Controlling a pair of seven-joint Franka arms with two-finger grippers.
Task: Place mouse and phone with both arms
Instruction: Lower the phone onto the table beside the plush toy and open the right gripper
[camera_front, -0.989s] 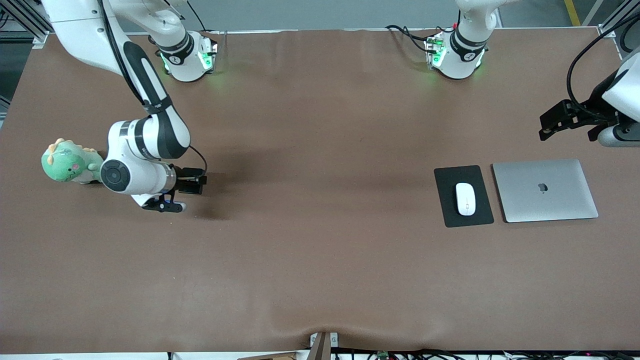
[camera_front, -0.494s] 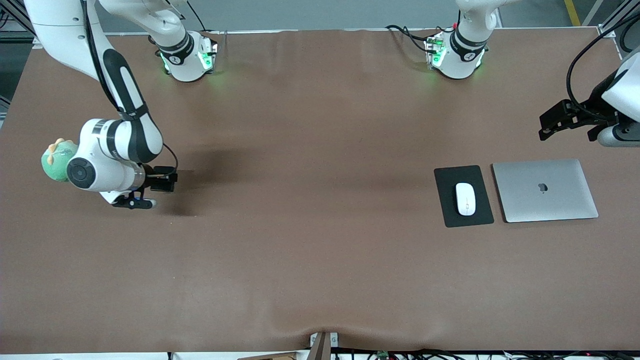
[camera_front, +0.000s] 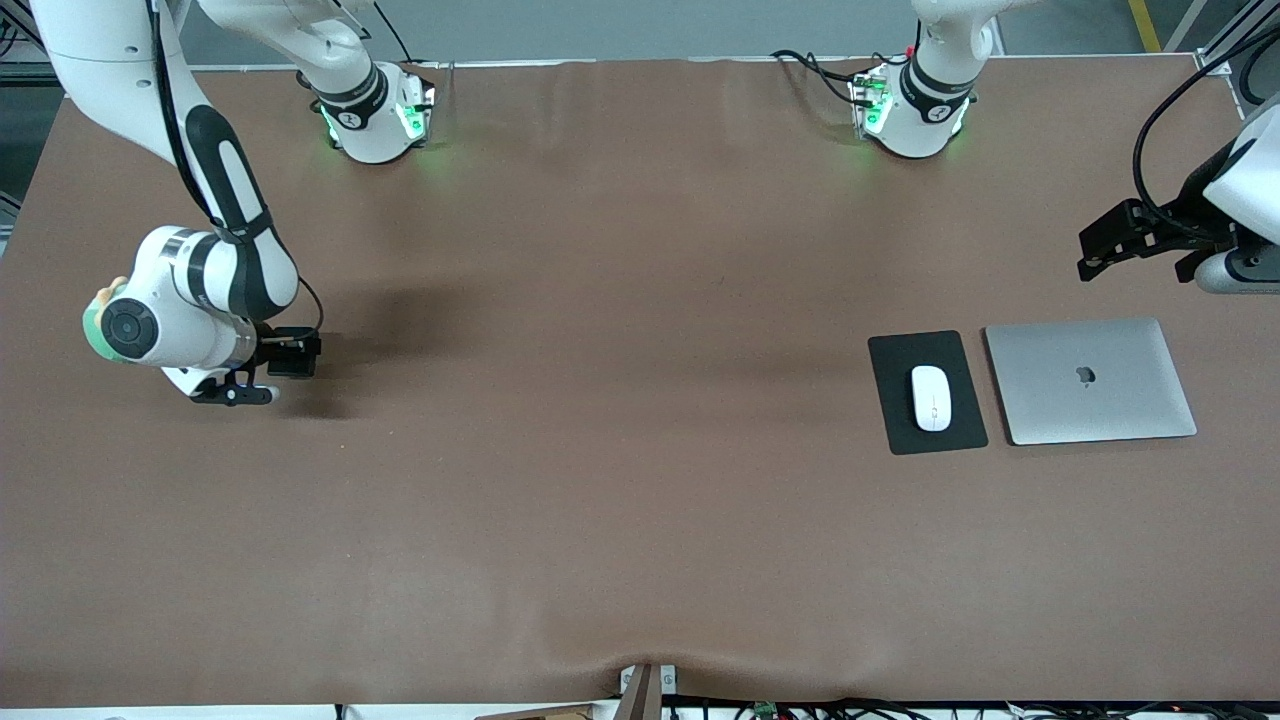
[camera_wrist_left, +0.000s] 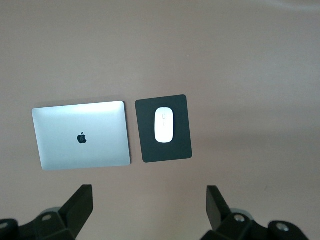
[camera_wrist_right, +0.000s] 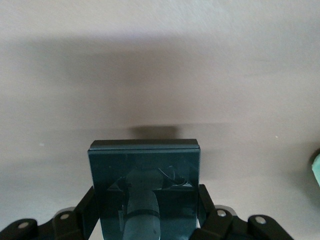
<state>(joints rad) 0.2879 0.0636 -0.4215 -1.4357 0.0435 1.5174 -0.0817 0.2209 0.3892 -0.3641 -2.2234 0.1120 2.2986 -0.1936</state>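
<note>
Carrying the phone over the right arm's end of the worktop; the mouse is already placed.

Largest first: the worktop (camera_front: 620, 500) bears a closed laptop (camera_front: 1090, 381) at the left arm's end, and just beside it a pad (camera_front: 893, 400) with the mouse (camera_front: 931, 397) on it, long axis running toward and away from the front camera. The right end effector (camera_front: 268, 372) is clamped on the phone (camera_wrist_right: 145, 185), whose flat face shows in the right wrist view; its long axis I cannot tell. A green toy (camera_front: 95, 325) peeks out past that arm. The left end effector (camera_wrist_left: 150, 210) waits spread wide above the laptop and pad. Next, I judge, the phone needs lowering flat before release.
</note>
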